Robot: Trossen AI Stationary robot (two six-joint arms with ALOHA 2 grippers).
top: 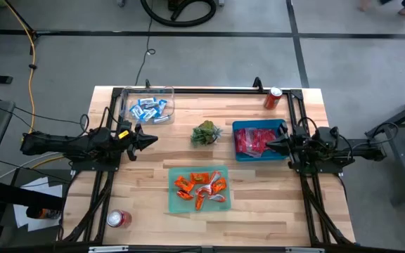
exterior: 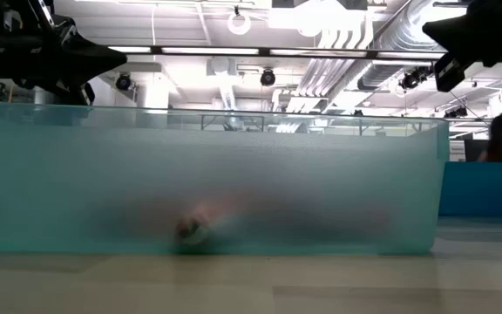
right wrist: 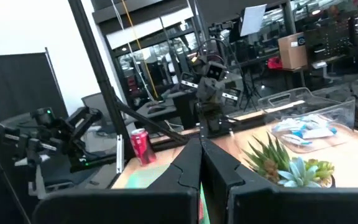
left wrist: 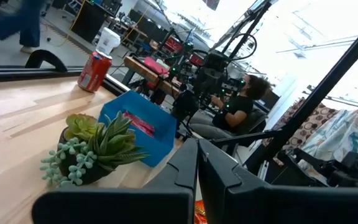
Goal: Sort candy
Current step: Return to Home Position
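From above, the left gripper (top: 153, 138) hangs over the left side of the table (top: 143, 190), pointing inward, beside the clear bin (top: 169, 95) that holds the blue candy (top: 148, 107). The right gripper (top: 267, 145) faces it from the far side, its tip over the blue bin (top: 259, 125), which is full of pink candy (top: 250, 140). Between the two, nearer the front edge, the green bin (top: 176, 205) holds the orange candy (top: 199, 188). A small plant (top: 205, 133) stands mid-table. One soda can (top: 273, 97) is upright at the back right corner, and a second soda can (top: 119, 218) is at the front left.

From table height, the frosted wall of the green bin fills nearly everything. A dim orange smear behind it is probably the candy, though it is too blurred to be sure. Both grippers show dark along the upper edge – well clear of the bin.

Past the left wrist, the two fingers lie pressed together with nothing between them. Beyond them are the plant, the blue bin and a can, with a person (left wrist: 238, 106) seated in the room behind.

Past the right wrist, the fingers also meet, empty – ahead are the plant, the clear bin and the other arm.
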